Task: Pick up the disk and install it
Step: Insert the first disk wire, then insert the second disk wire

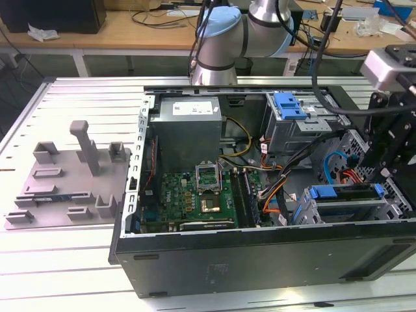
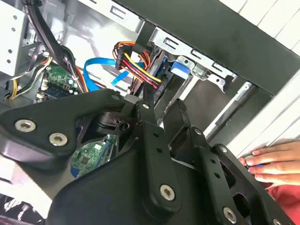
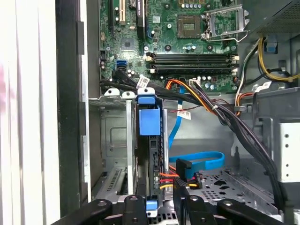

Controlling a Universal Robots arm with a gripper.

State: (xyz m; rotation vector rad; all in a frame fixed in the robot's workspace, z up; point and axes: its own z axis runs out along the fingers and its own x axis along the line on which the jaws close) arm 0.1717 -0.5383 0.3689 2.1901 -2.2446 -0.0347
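The disk (image 1: 344, 193) sits edge-up in the lower drive cage of the open computer case (image 1: 260, 260), at the exterior view's right; its blue plastic carrier frames a thin dark slab, with a blue tab (image 3: 149, 122) facing up in the first wrist view. The black claw (image 3: 161, 206) hangs just above it, and whether its linkage bars pinch the carrier I cannot tell. The green motherboard (image 1: 195, 195) lies flat beside bundled cables (image 3: 206, 101). A hand (image 2: 272, 161) rests on the slatted metal desk (image 1: 65, 273).
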